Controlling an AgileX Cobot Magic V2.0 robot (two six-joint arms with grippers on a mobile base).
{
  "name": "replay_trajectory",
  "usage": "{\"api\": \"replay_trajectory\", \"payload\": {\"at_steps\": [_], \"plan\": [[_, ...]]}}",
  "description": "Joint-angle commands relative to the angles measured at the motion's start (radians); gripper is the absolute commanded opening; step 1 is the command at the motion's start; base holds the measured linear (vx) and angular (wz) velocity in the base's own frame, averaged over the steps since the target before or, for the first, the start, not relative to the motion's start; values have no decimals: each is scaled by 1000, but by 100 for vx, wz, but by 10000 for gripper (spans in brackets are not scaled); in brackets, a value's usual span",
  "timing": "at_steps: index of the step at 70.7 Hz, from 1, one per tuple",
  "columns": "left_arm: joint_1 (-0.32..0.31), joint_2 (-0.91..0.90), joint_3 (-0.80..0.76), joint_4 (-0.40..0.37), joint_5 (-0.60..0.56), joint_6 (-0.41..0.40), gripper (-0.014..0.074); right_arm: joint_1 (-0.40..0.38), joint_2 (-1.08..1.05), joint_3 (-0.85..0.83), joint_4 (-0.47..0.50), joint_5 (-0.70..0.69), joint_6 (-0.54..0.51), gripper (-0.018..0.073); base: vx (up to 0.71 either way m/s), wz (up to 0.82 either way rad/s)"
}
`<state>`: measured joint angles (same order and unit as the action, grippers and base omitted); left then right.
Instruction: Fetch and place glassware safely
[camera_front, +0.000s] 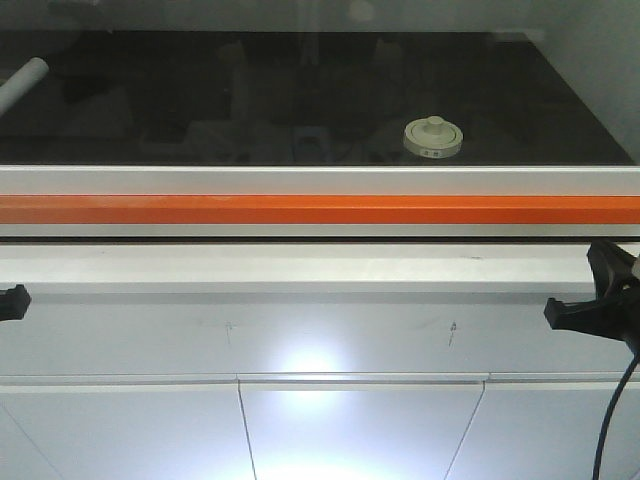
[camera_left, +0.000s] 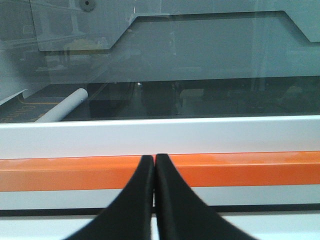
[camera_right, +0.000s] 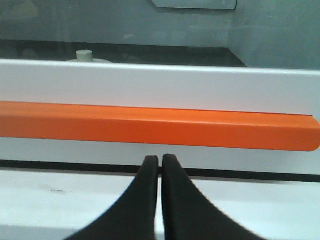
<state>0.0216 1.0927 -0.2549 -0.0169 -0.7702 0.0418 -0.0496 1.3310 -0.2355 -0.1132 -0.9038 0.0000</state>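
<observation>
**Both grippers closed and empty at the ledge; a round cream object stands beyond the glass**

Nearest to the robot are smooth white cabinet doors (camera_front: 360, 430) with thin seams and a bright glare on them. Above them runs a flat white ledge (camera_front: 300, 265), matte, with a few small marks. The left gripper (camera_left: 154, 159) and the right gripper (camera_right: 160, 160) hover level over this ledge and point straight forward. On each, the two black, curved fingers are pressed together at the tips, with nothing between them. A black cable (camera_front: 610, 420) hangs down by the right arm.

Just behind the ledge lies a long glossy orange bar (camera_front: 320, 209), set in a white frame that spans the whole width. Over the frame rises a glass pane (camera_left: 200, 55) full of pale reflections. Through it a black, shiny work surface (camera_front: 540, 100) is seen. A low, round cream object stands there, right of the middle and near the front edge, upright, with a knob on top. It has open surface all around. A white tube (camera_front: 25, 80) lies far to the left, well apart.
</observation>
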Motion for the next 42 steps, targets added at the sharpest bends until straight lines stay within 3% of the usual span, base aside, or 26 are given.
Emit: {"api": "replay_trajectory", "payload": {"at_steps": [1, 24, 42], "plan": [[2, -10, -22, -1, -82, -3, -7, -5, 22, -24, -9, -112, -23, -3, 0, 0], [2, -10, -22, -1, -82, -2, -7, -5, 154, -31, -16, -245, -42, -1, 0, 0], [2, -10, -22, -1, -81, -2, -7, -5, 224, -111, -30, -244, -32, -1, 0, 0]]}}
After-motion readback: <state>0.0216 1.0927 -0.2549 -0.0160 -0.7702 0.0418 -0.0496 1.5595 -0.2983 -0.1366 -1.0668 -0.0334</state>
